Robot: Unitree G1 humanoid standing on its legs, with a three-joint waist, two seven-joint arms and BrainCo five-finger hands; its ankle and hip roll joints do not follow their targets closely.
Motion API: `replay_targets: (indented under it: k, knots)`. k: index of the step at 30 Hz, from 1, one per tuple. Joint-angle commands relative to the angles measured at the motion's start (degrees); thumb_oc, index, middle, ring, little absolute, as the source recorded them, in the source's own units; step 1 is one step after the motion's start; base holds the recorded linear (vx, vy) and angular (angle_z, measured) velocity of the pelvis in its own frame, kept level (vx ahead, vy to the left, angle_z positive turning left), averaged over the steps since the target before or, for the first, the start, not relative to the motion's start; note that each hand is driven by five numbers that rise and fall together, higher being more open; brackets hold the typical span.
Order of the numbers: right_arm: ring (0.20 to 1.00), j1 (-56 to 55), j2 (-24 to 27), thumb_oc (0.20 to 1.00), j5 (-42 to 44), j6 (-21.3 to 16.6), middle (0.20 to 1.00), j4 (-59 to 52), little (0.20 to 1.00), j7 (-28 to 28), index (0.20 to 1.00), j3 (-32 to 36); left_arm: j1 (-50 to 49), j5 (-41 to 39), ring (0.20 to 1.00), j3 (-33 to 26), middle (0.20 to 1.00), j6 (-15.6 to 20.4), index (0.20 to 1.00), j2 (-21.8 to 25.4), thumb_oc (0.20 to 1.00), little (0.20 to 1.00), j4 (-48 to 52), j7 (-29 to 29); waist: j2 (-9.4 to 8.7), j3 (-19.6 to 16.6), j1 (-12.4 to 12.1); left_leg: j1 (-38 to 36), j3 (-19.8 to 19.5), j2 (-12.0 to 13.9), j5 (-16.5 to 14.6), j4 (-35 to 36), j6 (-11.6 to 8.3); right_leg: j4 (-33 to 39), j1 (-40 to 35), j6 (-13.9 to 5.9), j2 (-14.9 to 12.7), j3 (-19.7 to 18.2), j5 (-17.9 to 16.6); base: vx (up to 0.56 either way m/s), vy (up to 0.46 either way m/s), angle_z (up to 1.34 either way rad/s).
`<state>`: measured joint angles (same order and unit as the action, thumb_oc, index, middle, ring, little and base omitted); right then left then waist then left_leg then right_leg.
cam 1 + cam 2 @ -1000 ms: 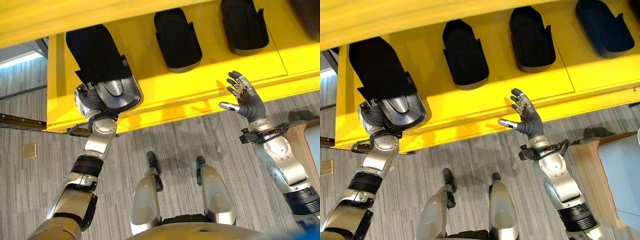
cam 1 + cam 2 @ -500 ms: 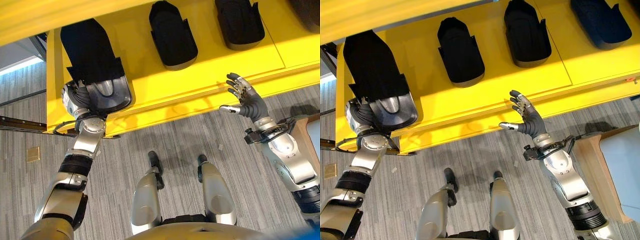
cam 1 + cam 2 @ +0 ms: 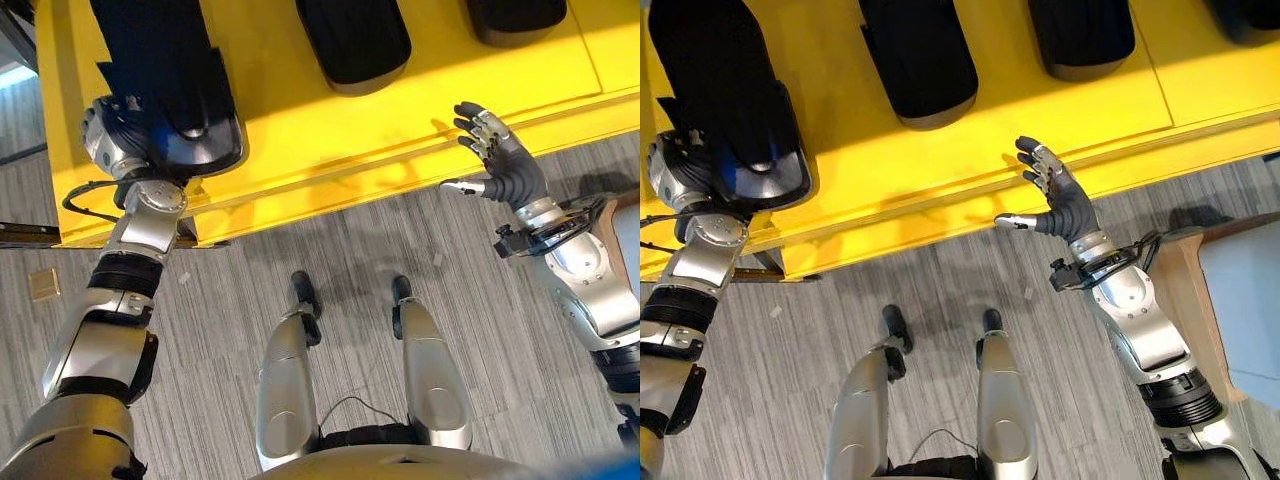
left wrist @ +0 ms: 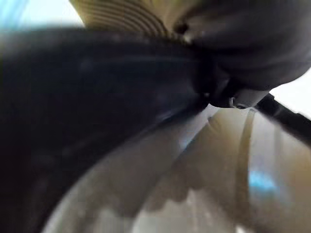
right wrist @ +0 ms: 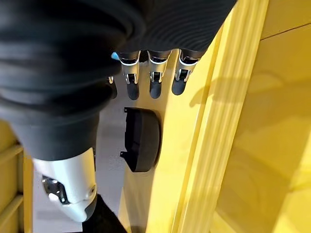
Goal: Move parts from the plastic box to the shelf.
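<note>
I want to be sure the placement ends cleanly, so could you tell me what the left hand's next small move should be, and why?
Probably push the black part a little further onto the yellow shelf, then release. The left hand holds its near end close to the shelf's front edge, whereas the neighbouring part lies further in. The right hand hovers open, holding nothing.

The shelf [image 3: 330,150] is showing bright yellow all over, and the parts [image 3: 355,40] lying on it are showing black, the one by the left hand [image 3: 115,140] gleaming glossy dark with a silvery-grey patch. The right hand [image 3: 1065,208] is showing a dark ribbed cover and silver fingers [image 3: 1040,165] with dark tips, while the floor [image 3: 220,300] is showing grey with fine stripes.
</note>
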<state>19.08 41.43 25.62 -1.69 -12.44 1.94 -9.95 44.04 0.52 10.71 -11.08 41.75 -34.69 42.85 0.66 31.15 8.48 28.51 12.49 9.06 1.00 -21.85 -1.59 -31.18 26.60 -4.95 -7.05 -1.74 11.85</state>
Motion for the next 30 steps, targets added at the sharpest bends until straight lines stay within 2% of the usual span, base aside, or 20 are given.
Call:
replay_targets:
  k: [1, 10, 11, 12, 13, 14, 19, 21, 30]
  knots:
    - [1.000, 3.4, -0.1, 1.000, -0.8, -3.8, 1.000, -1.1, 1.000, 1.5, 1.000, 1.9, 3.1, 0.4, 0.200, -1.2, 0.200, 0.3, 0.200, 4.9, 0.200, 0.200, -1.3, 2.8, -1.91, -1.4, 0.3, -1.3, -0.5, -2.2, -5.4, -1.1, 0.03, -1.5, 1.3, 0.58, 0.1, 0.3, -0.8, -0.03, 0.056, -0.05]
    - [1.000, 3.2, 1.0, 1.000, -0.9, -3.6, 1.000, -1.0, 1.000, 1.1, 1.000, 3.1, 6.1, -1.1, 0.200, -0.9, 0.200, -1.4, 0.200, 5.5, 0.200, 0.200, -4.1, 3.3, -2.01, -1.4, 1.2, 1.0, 0.7, -1.9, -6.6, -2.8, 0.77, -1.4, 3.9, 0.12, -0.1, -0.4, -2.1, -0.02, 0.076, -0.04]
    - [1.000, 3.2, 1.0, 1.000, -0.9, -3.5, 1.000, -0.9, 1.000, 0.9, 1.000, 3.2, 6.4, -0.8, 0.200, -0.8, 0.200, -1.9, 0.200, 5.6, 0.200, 0.200, -4.3, 3.2, -2.04, -1.4, 1.3, 1.0, 0.9, -1.8, -6.5, -2.7, 0.74, -1.3, 3.9, 0.04, -0.2, -0.4, -2.2, 0.07, 0.075, -0.04]
    - [1.000, 3.2, 1.1, 1.000, -1.0, -3.5, 1.000, -0.8, 1.000, 1.0, 1.000, 3.3, 6.9, -0.5, 0.200, -0.5, 0.200, -2.2, 0.200, 5.5, 0.200, 0.200, -4.5, 3.2, -2.11, -1.4, 1.5, 0.4, 0.5, -1.9, -7.7, -2.9, 0.22, -1.5, 3.3, -0.36, -0.4, -0.7, -1.1, -0.01, 0.072, -0.05]
    - [1.000, 3.1, 1.3, 1.000, -0.9, -3.6, 1.000, -0.7, 1.000, 1.0, 1.000, 3.4, 7.5, -0.1, 0.200, -0.1, 0.200, -2.6, 0.200, 5.8, 0.200, 0.200, -4.9, 3.3, -2.11, -1.4, 1.7, 1.2, 1.5, -1.5, -6.4, -2.6, 0.68, -1.1, 4.2, -0.16, -0.4, -0.4, -2.5, 0.06, 0.083, -0.06]
    - [1.000, 3.0, 1.5, 1.000, -0.7, -3.7, 1.000, -0.6, 1.000, 1.0, 1.000, 3.4, 8.0, -0.4, 0.200, 0.4, 0.200, -2.9, 0.200, 6.0, 0.200, 0.200, -5.2, 3.2, -2.18, -1.4, 1.9, 0.6, 1.0, -1.6, -7.8, -3.0, 0.13, -1.2, 3.6, -0.49, -0.6, -0.7, -1.3, -0.01, 0.070, -0.03]
    - [1.000, 3.2, 2.2, 1.000, -0.7, -3.9, 1.000, -0.4, 1.000, 0.5, 1.000, 3.5, 10.2, 2.2, 0.200, 2.0, 0.200, -4.1, 0.200, 7.5, 0.200, 0.200, -6.8, 2.9, -2.10, -1.4, 2.6, 0.7, 1.8, -1.2, -8.1, -3.2, 0.09, -0.9, 4.0, -0.62, -1.1, -1.0, -1.9, 0.02, 0.083, -0.03]
    - [1.000, 3.7, 3.4, 1.000, -0.6, -3.8, 1.000, 0.4, 1.000, -0.2, 1.000, 3.4, 13.4, 4.1, 0.200, 4.8, 0.200, -6.0, 0.200, 9.3, 0.200, 0.200, -8.5, 2.3, -1.79, -1.4, 3.5, 0.6, 2.8, -1.0, -8.6, -3.3, 0.27, 0.3, 4.2, -0.64, -1.8, -1.5, -3.3, 0.04, 0.190, 0.00]
    - [1.000, 3.9, 5.7, 1.000, -0.9, -3.4, 1.000, 0.7, 1.000, -1.5, 1.000, 3.1, 16.7, 7.5, 0.200, 8.7, 0.200, -9.7, 0.200, 12.2, 0.200, 0.200, -10.8, 0.9, -0.49, -1.4, 5.7, 0.4, 4.8, -1.5, -10.7, -4.8, 1.00, 1.3, 5.4, -0.43, -3.1, -3.5, -5.4, 0.05, 0.143, -0.11]
